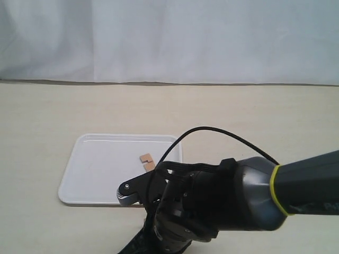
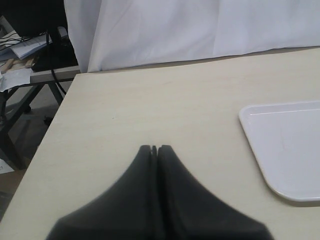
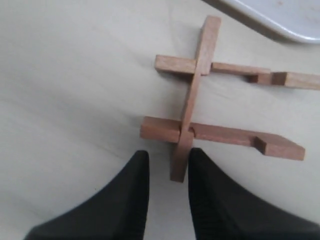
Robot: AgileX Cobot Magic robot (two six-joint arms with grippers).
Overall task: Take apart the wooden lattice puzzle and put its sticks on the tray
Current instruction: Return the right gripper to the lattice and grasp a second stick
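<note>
What is left of the wooden lattice puzzle [image 3: 192,107] lies on the table next to a corner of the white tray [image 3: 280,20]: one long stick crossing two others in their notches. My right gripper [image 3: 168,157] is open, and the free end of the crossing stick reaches in between its fingertips, close to one of them. On the tray [image 1: 95,169] lies a loose light-brown stick [image 1: 147,161], near its right side. My left gripper [image 2: 155,148] is shut and empty over bare table, left of the tray [image 2: 285,145]. The exterior view hides the puzzle behind my right arm [image 1: 228,201].
A white curtain [image 1: 169,37] hangs behind the beige table. In the left wrist view the table's edge [image 2: 47,135] drops off, with a cluttered desk and cables [image 2: 30,50] beyond it.
</note>
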